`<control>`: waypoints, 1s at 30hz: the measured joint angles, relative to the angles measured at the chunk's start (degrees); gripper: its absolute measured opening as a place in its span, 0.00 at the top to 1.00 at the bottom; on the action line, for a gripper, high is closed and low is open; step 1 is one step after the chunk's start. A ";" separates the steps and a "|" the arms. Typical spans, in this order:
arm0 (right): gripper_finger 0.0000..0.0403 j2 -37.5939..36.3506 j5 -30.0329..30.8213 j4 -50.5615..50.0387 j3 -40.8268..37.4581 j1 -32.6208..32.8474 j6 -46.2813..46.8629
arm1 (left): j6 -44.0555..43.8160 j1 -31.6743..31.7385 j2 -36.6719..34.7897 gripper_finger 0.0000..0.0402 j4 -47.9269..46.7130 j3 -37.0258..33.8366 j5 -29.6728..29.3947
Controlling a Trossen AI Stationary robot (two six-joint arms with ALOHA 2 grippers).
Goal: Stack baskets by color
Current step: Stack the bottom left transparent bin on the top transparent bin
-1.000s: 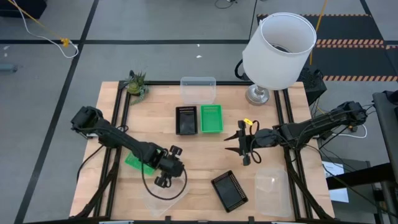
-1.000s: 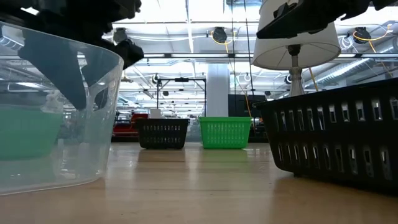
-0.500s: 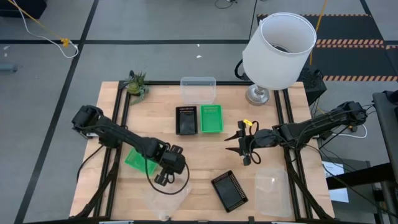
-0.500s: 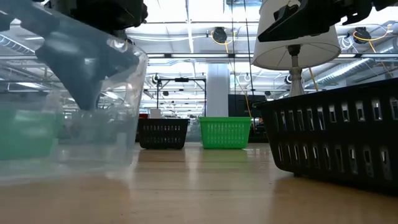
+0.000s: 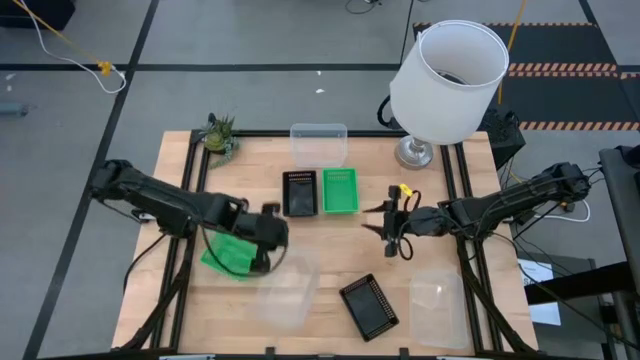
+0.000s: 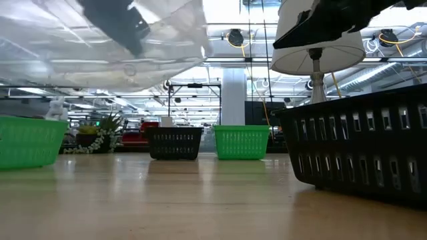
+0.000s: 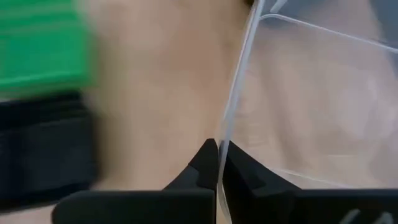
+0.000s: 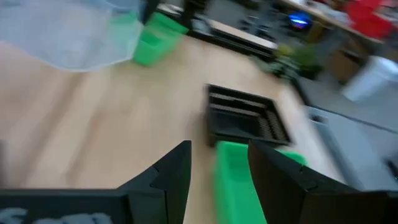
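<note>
Seven baskets (image 5: 340, 190) about a wooden table (image 5: 250, 170), lampshade (image 5: 447, 68) behind.

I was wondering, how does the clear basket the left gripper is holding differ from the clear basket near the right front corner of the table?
The held clear basket is pinched by its rim in the shut left gripper and lifted off the table, tilted; the right front clear basket rests flat, untouched. Both are see-through and empty.

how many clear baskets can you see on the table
3: one clear basket at the far edge, one near the right front corner, and one lifted off the table, pinched by the left claw.
</note>
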 joint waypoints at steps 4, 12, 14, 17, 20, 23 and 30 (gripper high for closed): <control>0.61 0.02 6.45 0.03 0.00 0.02 -0.38 | -1.28 2.91 -4.77 0.97 0.99 0.00 -10.54; 0.61 0.02 11.01 0.19 0.00 0.04 -2.44 | -1.28 10.24 -7.51 0.97 6.64 0.00 -29.97; 0.61 0.02 11.02 0.79 0.00 0.04 -2.45 | -1.26 12.30 -7.25 0.96 9.33 0.00 -32.07; 0.61 0.02 11.09 1.07 0.00 -0.04 -2.45 | -1.29 15.74 -6.79 0.97 14.26 0.00 -33.30; 0.61 0.04 13.50 2.90 0.00 -0.09 -2.35 | -1.39 18.81 -6.91 0.99 18.71 0.00 -35.71; 0.61 0.02 17.21 4.37 0.00 -0.09 -2.32 | -3.47 21.39 -6.88 0.97 21.46 0.00 -38.00; 0.61 0.02 24.19 5.41 0.00 -0.30 -1.95 | -15.76 24.97 -6.27 0.98 21.35 0.02 -42.35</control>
